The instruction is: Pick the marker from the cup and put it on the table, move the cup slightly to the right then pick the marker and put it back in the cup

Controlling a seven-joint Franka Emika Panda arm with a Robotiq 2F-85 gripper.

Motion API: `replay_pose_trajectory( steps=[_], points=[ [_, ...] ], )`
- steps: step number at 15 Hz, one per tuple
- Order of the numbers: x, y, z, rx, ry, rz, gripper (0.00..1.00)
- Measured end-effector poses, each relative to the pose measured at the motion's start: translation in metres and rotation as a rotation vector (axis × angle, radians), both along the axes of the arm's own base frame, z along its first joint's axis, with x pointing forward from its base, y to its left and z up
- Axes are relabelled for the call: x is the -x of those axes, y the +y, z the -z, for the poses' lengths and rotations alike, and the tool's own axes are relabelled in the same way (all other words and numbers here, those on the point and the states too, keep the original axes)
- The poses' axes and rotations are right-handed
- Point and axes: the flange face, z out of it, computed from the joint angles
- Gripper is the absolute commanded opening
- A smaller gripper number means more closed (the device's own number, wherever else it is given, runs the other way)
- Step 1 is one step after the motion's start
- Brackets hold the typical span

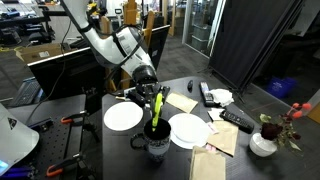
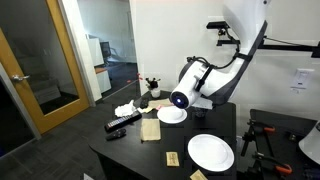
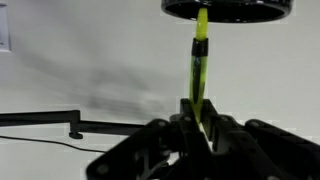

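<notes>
My gripper (image 1: 152,93) is shut on the upper part of the yellow-green marker (image 1: 157,108), which hangs upright with its lower end at the mouth of the dark cup (image 1: 157,145). The cup stands on the dark table (image 1: 115,145) between two white plates. In the wrist view the marker (image 3: 198,60) runs from the jaws (image 3: 197,122) to the cup's round rim (image 3: 228,9) at the top edge. In an exterior view the gripper (image 2: 179,99) points sideways over the table (image 2: 130,152), and the cup and marker are hidden behind the arm.
White plates (image 1: 123,117) (image 1: 188,130) flank the cup; they also show in an exterior view (image 2: 172,115) (image 2: 210,152). A white vase with red flowers (image 1: 263,143), a dark remote (image 1: 236,120), pale sticky notes (image 1: 181,103) and brown paper (image 1: 212,160) lie nearby.
</notes>
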Motion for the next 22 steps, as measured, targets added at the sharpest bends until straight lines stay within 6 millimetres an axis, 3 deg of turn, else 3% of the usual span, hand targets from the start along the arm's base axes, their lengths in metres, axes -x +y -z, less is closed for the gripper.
replay_pose_trajectory(
  steps=[17, 18, 20, 22],
  points=[
    [-0.003, 0.018, 0.041, -0.004, 0.06, -0.033, 0.04],
    [-0.003, 0.02, 0.043, -0.004, 0.064, -0.036, 0.39],
    [-0.002, 0.022, 0.047, -0.004, 0.071, -0.041, 0.45],
    [-0.002, 0.024, 0.05, -0.004, 0.075, -0.044, 0.61]
  ],
)
